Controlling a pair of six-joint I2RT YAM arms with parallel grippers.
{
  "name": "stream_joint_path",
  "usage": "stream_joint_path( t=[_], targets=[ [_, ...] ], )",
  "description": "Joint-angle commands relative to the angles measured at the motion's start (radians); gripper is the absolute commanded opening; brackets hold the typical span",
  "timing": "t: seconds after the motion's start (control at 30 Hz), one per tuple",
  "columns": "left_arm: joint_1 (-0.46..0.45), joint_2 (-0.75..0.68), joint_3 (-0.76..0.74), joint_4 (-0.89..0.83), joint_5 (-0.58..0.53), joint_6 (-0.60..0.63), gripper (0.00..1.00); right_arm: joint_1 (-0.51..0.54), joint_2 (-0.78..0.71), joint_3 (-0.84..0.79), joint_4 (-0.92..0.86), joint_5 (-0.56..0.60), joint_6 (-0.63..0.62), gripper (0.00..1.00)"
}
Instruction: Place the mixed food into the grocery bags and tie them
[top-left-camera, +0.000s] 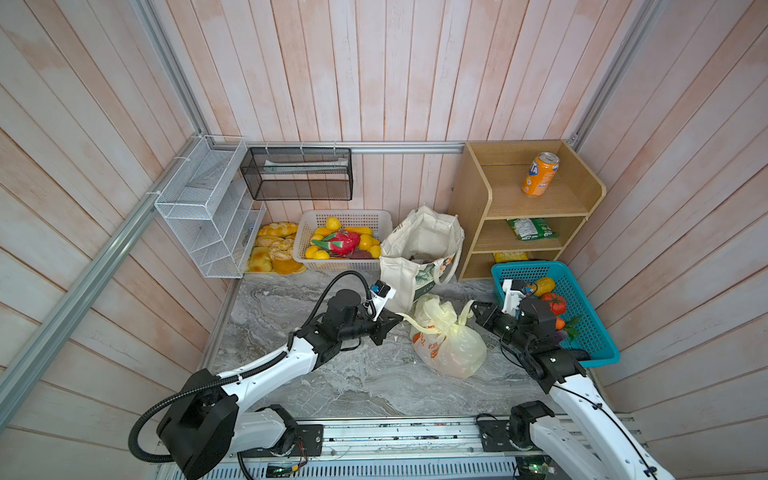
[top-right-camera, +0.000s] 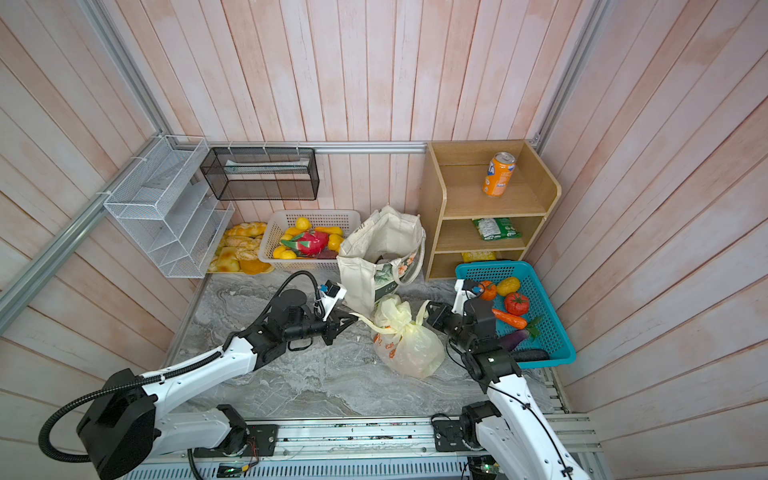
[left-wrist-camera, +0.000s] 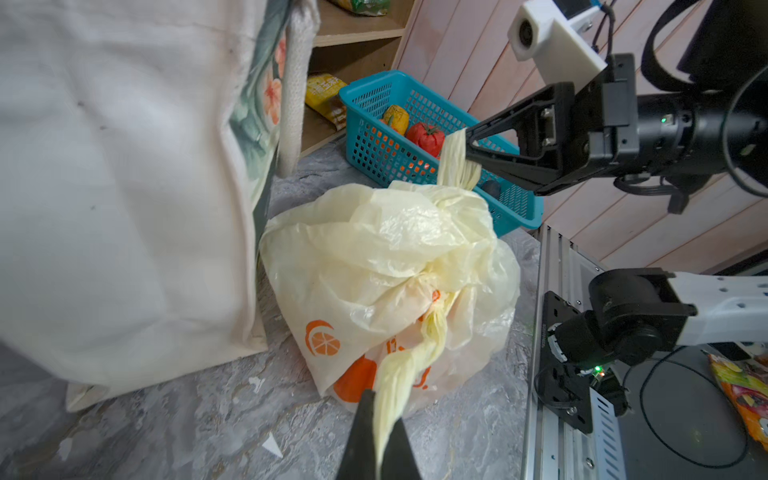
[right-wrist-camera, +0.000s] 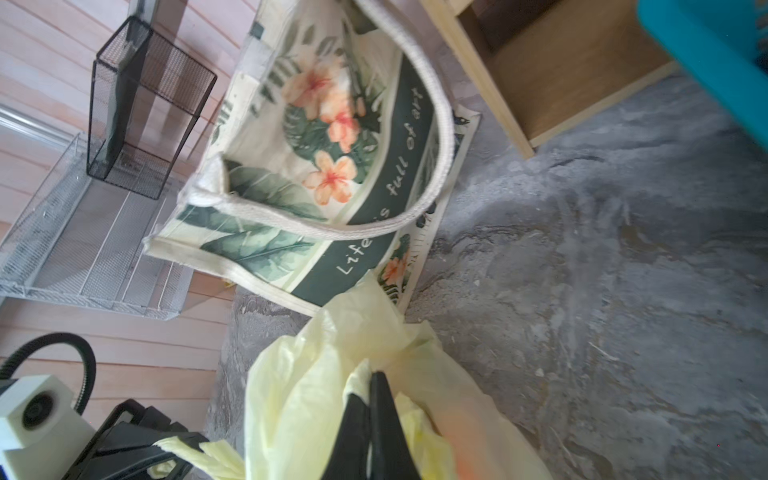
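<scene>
The pale-yellow plastic grocery bag (top-left-camera: 446, 345) (top-right-camera: 409, 345) lies bulging on the marble top, its neck gathered and its two twisted handles pulled apart. My left gripper (top-left-camera: 401, 318) (left-wrist-camera: 380, 401) is shut on one handle (left-wrist-camera: 399, 365). On the other handle (left-wrist-camera: 455, 160), my right gripper (top-left-camera: 473, 306) (right-wrist-camera: 370, 380) is shut. The cream leaf-print canvas tote (top-left-camera: 419, 245) (right-wrist-camera: 324, 166) stands open just behind the plastic bag. The mixed food is hidden inside the bags; only a dark shape shows in the tote's mouth.
A teal basket (top-left-camera: 600, 359) of toy vegetables sits close behind my right arm. The wooden shelf (top-left-camera: 478, 208) holds an orange soda can (top-left-camera: 540, 174) and a green packet (top-left-camera: 532, 228). A white fruit basket (top-left-camera: 305, 226), bread (top-left-camera: 270, 249) and wire racks (top-left-camera: 199, 208) line the back left.
</scene>
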Motion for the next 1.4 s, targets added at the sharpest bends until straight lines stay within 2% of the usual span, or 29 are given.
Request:
stream_joint_path(
  t=[0.0,0.07,0.17,0.37,0.4,0.47,0.57,0.8,0.83,0.87,0.9,1.1,1.37],
  targets=[
    [-0.028,0.040,0.052,-0.020,-0.010,0.035,0.00,0.132,0.049,0.032,-0.002,0.137,-0.059,0.00],
    [-0.040,0.066,0.069,-0.006,-0.009,0.027,0.00,0.207,0.083,0.018,0.074,0.092,-0.043,0.00],
    [-0.052,0.097,0.088,0.004,-0.006,0.019,0.00,0.266,0.137,0.024,0.106,0.040,-0.066,0.00],
    [-0.053,0.092,0.075,0.005,-0.035,0.021,0.00,0.270,0.087,0.061,0.013,0.060,-0.143,0.00],
    [-0.053,0.088,0.073,0.005,-0.039,0.022,0.00,0.270,0.075,0.071,-0.008,0.072,-0.153,0.05],
    [-0.054,0.081,0.070,0.003,-0.046,0.027,0.00,0.265,0.050,0.091,-0.052,0.086,-0.174,0.27],
    [-0.052,0.075,0.073,-0.004,-0.052,0.036,0.00,0.255,0.023,0.121,-0.110,0.107,-0.193,0.51],
    [-0.051,0.065,0.084,-0.026,-0.051,0.057,0.00,0.254,-0.051,0.162,-0.225,0.196,-0.217,0.79],
    [-0.053,0.065,0.085,-0.029,-0.050,0.059,0.00,0.254,-0.057,0.161,-0.236,0.196,-0.218,0.84],
    [-0.053,0.066,0.087,-0.032,-0.048,0.061,0.00,0.254,-0.059,0.159,-0.249,0.192,-0.221,0.93],
    [-0.053,0.066,0.089,-0.032,-0.048,0.061,0.00,0.254,-0.059,0.155,-0.260,0.185,-0.221,0.96],
    [-0.052,0.068,0.090,-0.038,-0.041,0.070,0.00,0.260,-0.033,0.113,-0.295,0.183,-0.259,0.98],
    [-0.052,0.072,0.098,-0.054,-0.045,0.076,0.00,0.306,0.121,0.126,-0.259,0.152,-0.348,0.98]
  ],
)
